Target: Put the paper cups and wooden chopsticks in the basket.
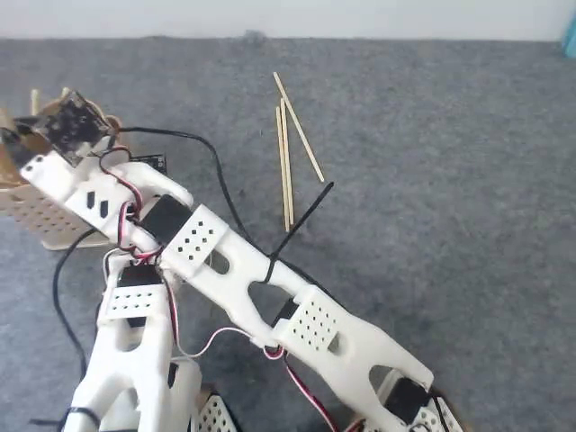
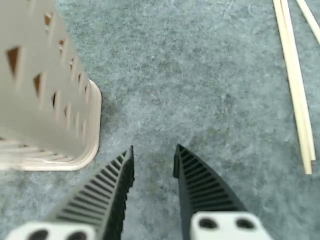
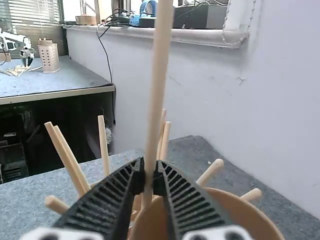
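One chopstick (image 3: 159, 75) stands upright, clamped between the jaws of the right claw (image 3: 148, 172), which hangs over the basket (image 1: 36, 211) at the far left edge of the counter (image 1: 450, 180). Just under it, other sticks (image 3: 67, 160) already lean out at angles from a tan round rim (image 3: 250, 207), which I take to be a paper cup sitting in the basket. Three loose chopsticks (image 1: 285, 171) lie on the counter well to the right of the basket, two side by side and touching, the third slanting across their far ends. The left claw (image 2: 154, 147) hovers low over bare counter with its jaws apart and nothing between them, the basket wall just to its left and the loose sticks off to its right. The step in hand looks like the drop of the held stick. Next the right jaws need only part while the stick points down into the basket, so it falls among the others rather than tipping over the rim. After that the three loose sticks remain; they lie flat and thin, so a pick-up calls for a low, square pinch across one of them.
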